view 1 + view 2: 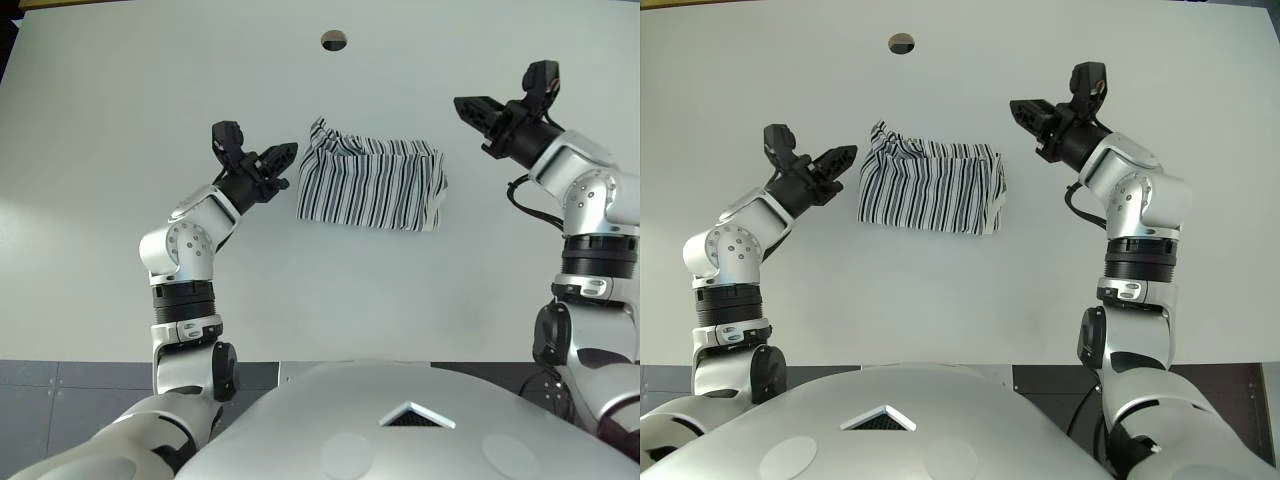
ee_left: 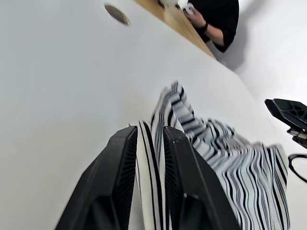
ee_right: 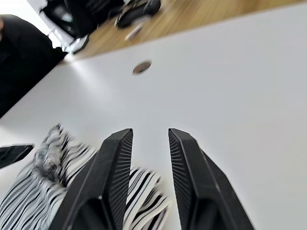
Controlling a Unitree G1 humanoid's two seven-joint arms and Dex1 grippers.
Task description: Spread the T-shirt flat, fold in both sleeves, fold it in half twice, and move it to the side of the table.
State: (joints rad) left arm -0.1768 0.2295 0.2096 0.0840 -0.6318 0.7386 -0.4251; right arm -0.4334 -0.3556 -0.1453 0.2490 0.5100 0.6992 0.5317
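We see the striped T-shirt [image 1: 370, 185] folded in a bundle at the middle of the white counter [image 1: 150, 80]. Our left jaws stand parted and empty just beside its left edge; our right jaws, also parted and empty, hang near its right side

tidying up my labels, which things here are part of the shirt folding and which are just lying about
Job in hand: T-shirt, folded, mid-table; left gripper and right gripper, one on each side of it, both open.
Just there: table; hole near its far edge.
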